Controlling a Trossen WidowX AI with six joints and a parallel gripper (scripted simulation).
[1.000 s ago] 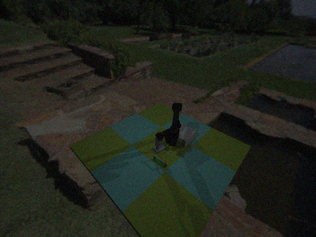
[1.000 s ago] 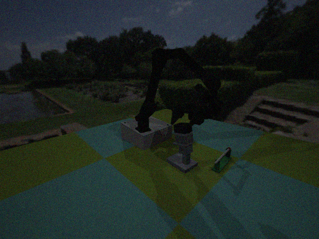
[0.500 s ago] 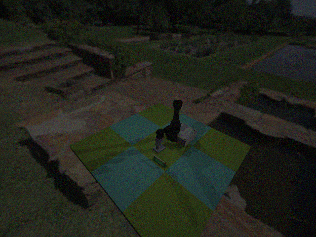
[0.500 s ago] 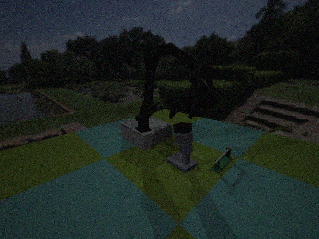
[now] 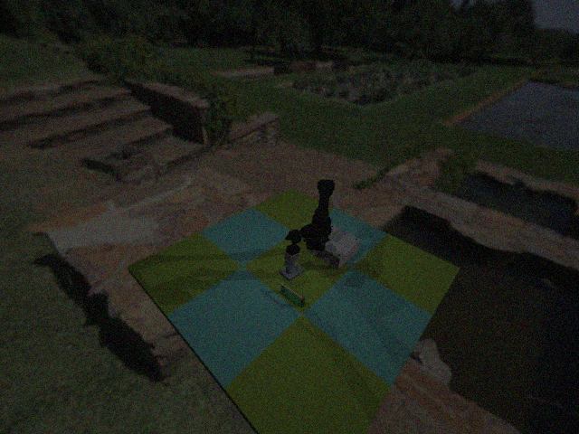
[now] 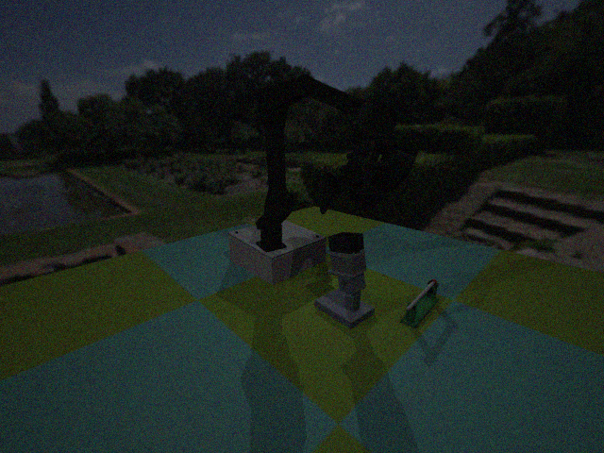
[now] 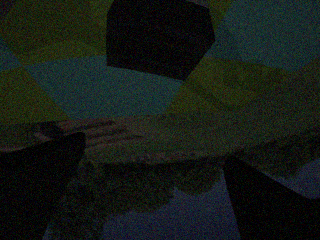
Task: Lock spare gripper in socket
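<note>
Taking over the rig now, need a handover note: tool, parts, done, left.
Tool: open, nothing between its fingers, raised near the dark-topped grey assembly.
Parts: assembly upright on its base plate; green holder beside it, pale rod with red end along its top, likely the pin.
Done: pin looks out; docking can't be confirmed, too dark.
Left: check the dock, push the pin through, finish open and touching nothing.
</note>
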